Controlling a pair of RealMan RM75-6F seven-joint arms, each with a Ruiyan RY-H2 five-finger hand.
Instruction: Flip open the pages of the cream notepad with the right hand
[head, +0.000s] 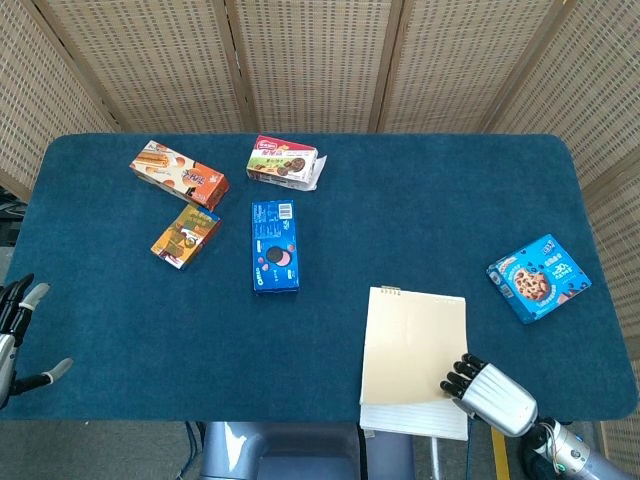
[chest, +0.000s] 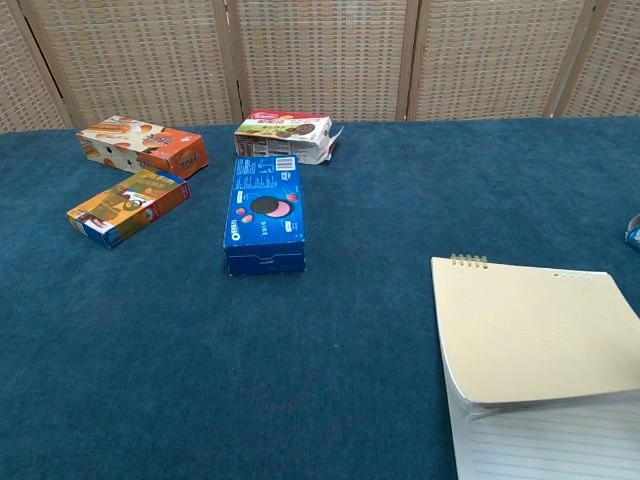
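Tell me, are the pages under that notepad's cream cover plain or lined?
Lined: the white pages carry thin ruled lines, clearest in the chest view.

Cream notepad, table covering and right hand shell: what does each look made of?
Cream spiral-bound notepad: matte paper or card, with ruled white sheets bowing underneath. Dark blue table covering: looks like felt or short-pile fabric, dull and fuzzy. Right hand: silvery glossy shell, metal or painted plastic, with black fingers.
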